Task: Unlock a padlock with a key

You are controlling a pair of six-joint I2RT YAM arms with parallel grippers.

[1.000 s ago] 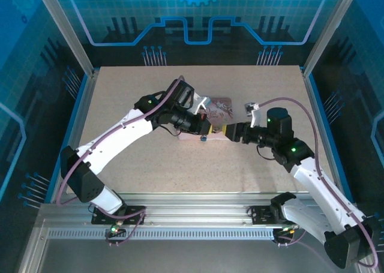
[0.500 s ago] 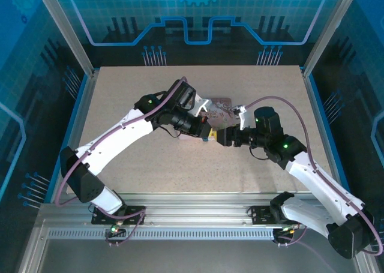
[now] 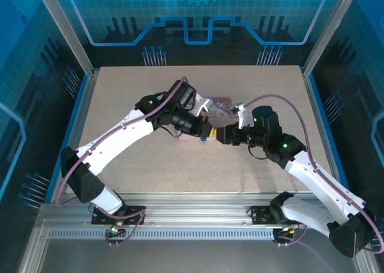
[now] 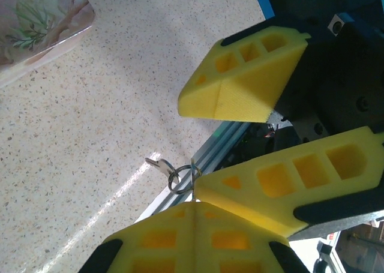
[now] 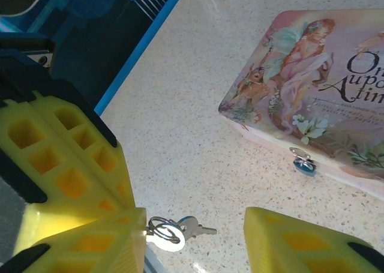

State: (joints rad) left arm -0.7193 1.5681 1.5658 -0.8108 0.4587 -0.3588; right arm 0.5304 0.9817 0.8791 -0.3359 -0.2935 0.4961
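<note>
Over the last second the right arm has swung left. The right pincer [image 3: 219, 135] now sits tip to tip with the left pincer [image 4: 193, 208] over mid-bench, just on the near side of the box [image 5: 324, 87]. The left arm has hardly shifted. The left pincer is pressed together and pinches the key [image 5: 191, 227] by its ring, so key and ring stick out past the tips, well above the bench [image 5: 198, 135]. The right pincer is spread, with a finger on either side of the key and a gap showing. I can't tell whether its lower finger brushes the left tips. The padlock [image 5: 303, 164] hangs at the box's near edge, close to both pincers and untouched; it is too small to read the shackle. I read this as a hand-over or re-grip of the key, with unlocking not yet begun. The risk is that the key dangles loosely, so if the right pincer closes on the ring rather than the head, the blade could swing and be hard to aim.
</note>
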